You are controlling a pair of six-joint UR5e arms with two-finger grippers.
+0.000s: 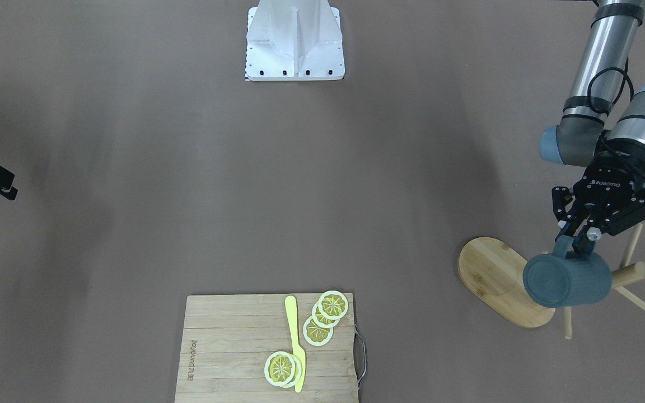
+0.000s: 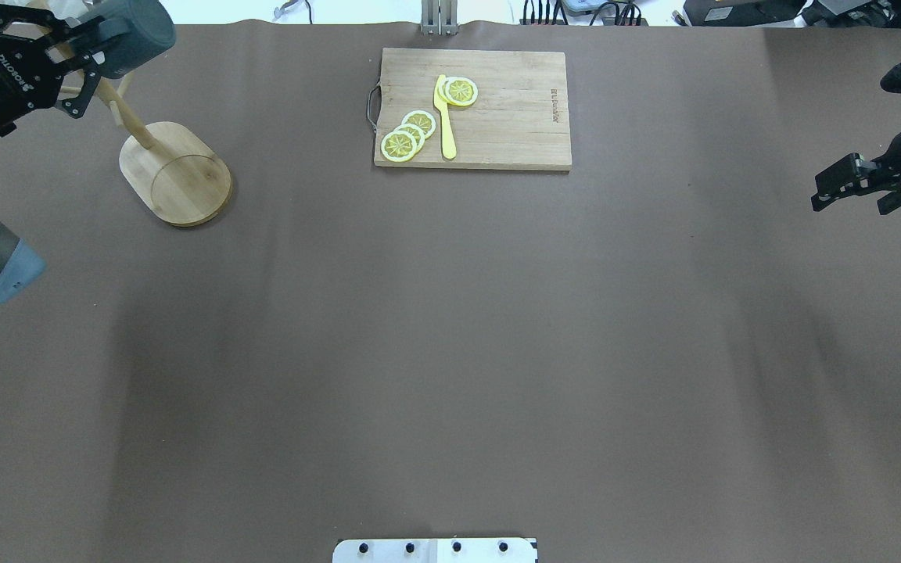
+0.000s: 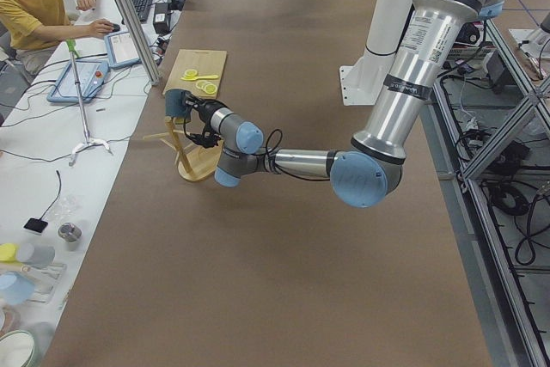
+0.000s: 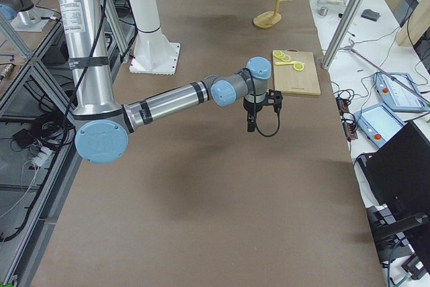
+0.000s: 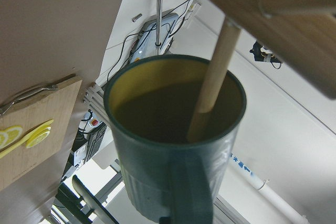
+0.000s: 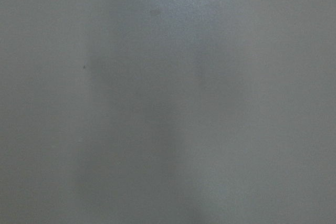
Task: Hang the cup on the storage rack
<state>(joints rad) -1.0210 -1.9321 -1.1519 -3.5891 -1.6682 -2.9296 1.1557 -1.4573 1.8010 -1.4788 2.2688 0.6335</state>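
Note:
The dark teal cup [image 1: 566, 280] lies on its side in the air, held by its handle in my left gripper [image 1: 580, 238], which is shut on it. It is up against the bamboo storage rack [image 1: 496, 274], beside the top of the post [image 1: 633, 273]. In the left wrist view a thin peg [image 5: 210, 93] reaches into the cup's yellowish mouth [image 5: 157, 114], and the handle [image 5: 191, 192] is at the bottom. From overhead the cup [image 2: 134, 35] and left gripper [image 2: 83, 55] are up and to the left of the rack base [image 2: 177, 172]. My right gripper [image 2: 849, 184] hangs empty at the table's right side, its fingers apart.
A bamboo cutting board [image 1: 233, 347] with lemon slices [image 1: 325, 316] and a yellow knife [image 1: 295, 341] lies at the table's far middle edge. The robot's white base [image 1: 294, 39] is at the near middle. The right wrist view shows only bare table.

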